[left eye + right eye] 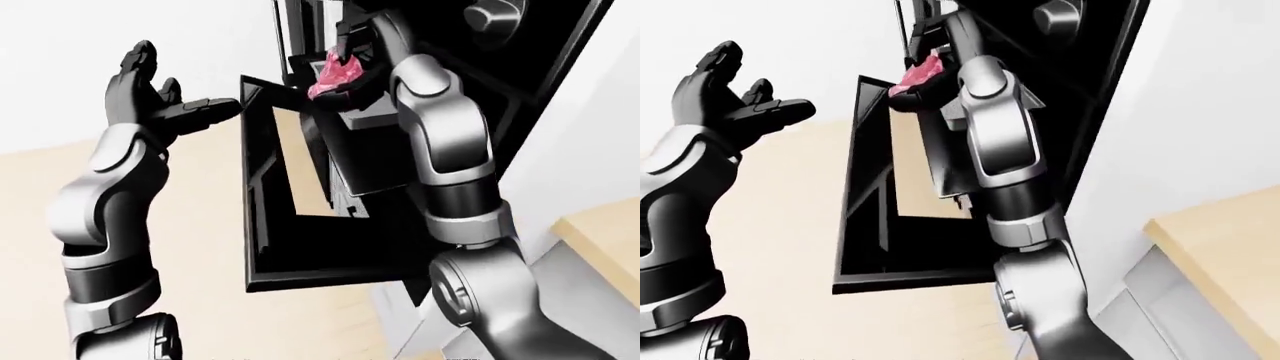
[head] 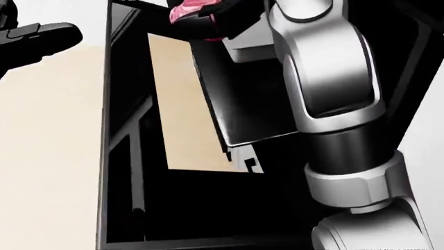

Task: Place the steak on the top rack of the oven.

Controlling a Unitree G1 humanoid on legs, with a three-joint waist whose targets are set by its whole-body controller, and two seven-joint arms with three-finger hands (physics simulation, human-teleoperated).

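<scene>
The black three-finger right hand [image 1: 352, 75] reaches up into the black oven [image 1: 470, 97] at the top of the left-eye view, its fingers closed round the pink-and-red marbled steak [image 1: 333, 73], which sits at the mouth of the oven cavity just above the hinge of the open black glass-windowed oven door [image 1: 290, 210]. The door hangs open toward the view's left, pale wooden floor [image 1: 200, 247] visible through its pane. The black left hand [image 1: 150, 94] is raised well left of the door, its 3 fingers spread apart and holding nothing (1 fingertip points at the door's upper corner). A light wooden countertop [image 1: 1230, 247] shows at the right-eye view's lower right.
</scene>
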